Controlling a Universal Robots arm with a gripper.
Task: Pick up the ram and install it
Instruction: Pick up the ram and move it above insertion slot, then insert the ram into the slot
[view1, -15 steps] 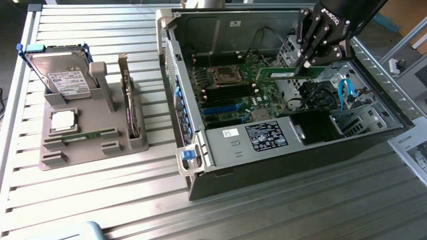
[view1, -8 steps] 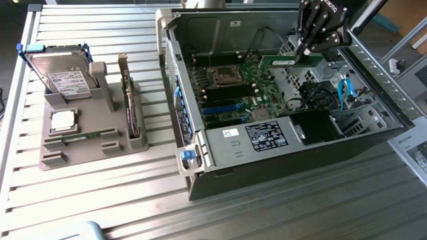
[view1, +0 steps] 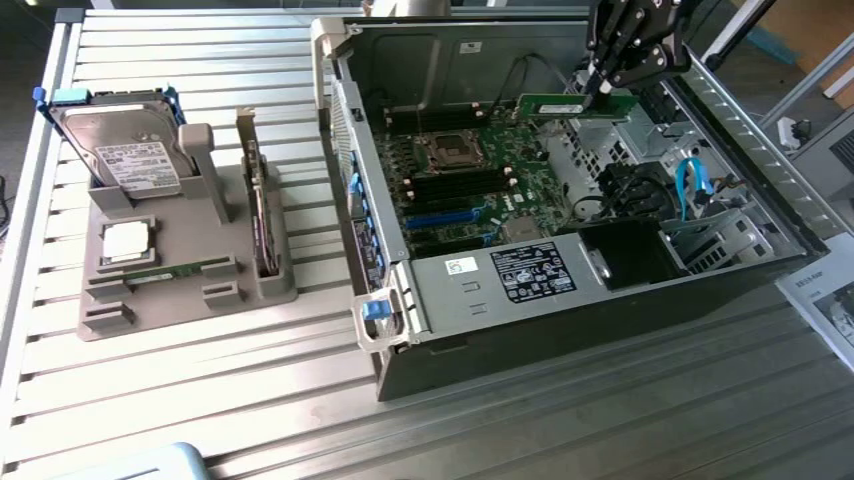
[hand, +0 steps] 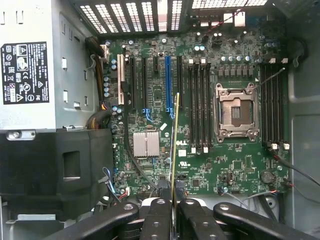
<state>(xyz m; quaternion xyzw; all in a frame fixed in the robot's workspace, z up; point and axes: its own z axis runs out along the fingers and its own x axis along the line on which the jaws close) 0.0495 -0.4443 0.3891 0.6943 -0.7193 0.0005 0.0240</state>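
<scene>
Above the motherboard (hand: 235, 167), pincer (view1: 598, 90) clamping ram (view1: 563, 106), its gripped end hidden

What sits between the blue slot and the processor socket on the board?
A row of long black slots, seen in the wrist view, fills that stretch. The ram, held in the pincer, hangs edge-on by the blue slot.

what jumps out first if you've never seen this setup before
The open computer case dominates the exterior view's right, with its green motherboard laid bare. Over the board, the gripper holds the ram, which appears edge-on in the wrist view. On the exterior view's left, a grey holder carries a hard drive.
</scene>
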